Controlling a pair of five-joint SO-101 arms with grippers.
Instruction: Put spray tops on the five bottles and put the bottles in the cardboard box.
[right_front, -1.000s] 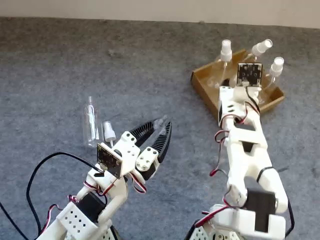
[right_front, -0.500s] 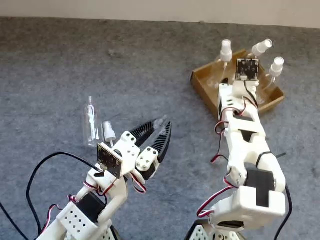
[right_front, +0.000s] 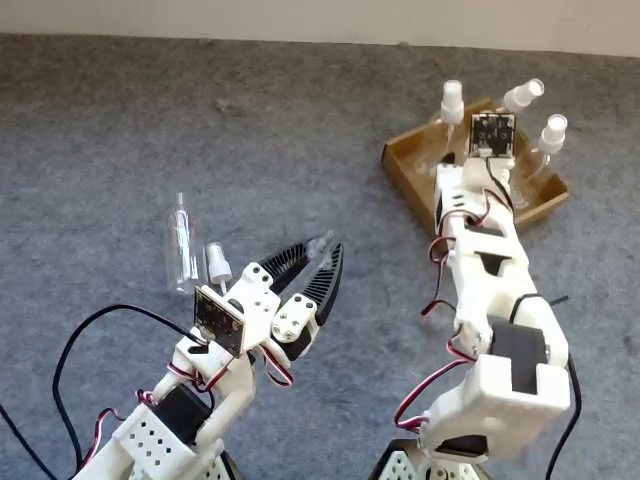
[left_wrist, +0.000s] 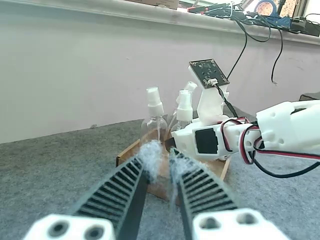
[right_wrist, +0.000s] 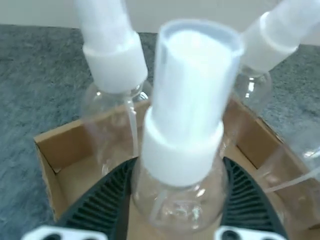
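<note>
The right gripper (right_wrist: 180, 165) is clenched on a clear bottle (right_wrist: 176, 202). Its two black fingers (right_wrist: 102, 200) press on both sides of the round body. This bottle carries a white spray top (right_wrist: 187, 100) and sits upright between the walls of the cardboard box (right_wrist: 50, 150), in the middle of the right wrist view. I cannot tell whether it rests on the box floor. Near it in the box are other capped bottles, one (right_wrist: 111, 60) at the upper left of that frame and a tilted one (right_wrist: 280, 35) at the upper right.

In the high view the cardboard box (right_front: 405, 172) lies at the upper right of the frame. The right arm is stretched over it, and three white tops (right_front: 452, 100) rise around the arm's wrist.

The left gripper (right_front: 328, 247) is shut, its jaws together with nothing between them. It is at the lower centre of the high view, over the grey table (right_front: 120, 130) and well apart from the box. In the left wrist view its fingertips (left_wrist: 150, 156) carry some whitish fuzz.

To the left of this gripper in the high view, a bare bottle (right_front: 181, 243) lies on its side on the table. A loose spray top (right_front: 217, 262) lies just beside it on its right.
</note>
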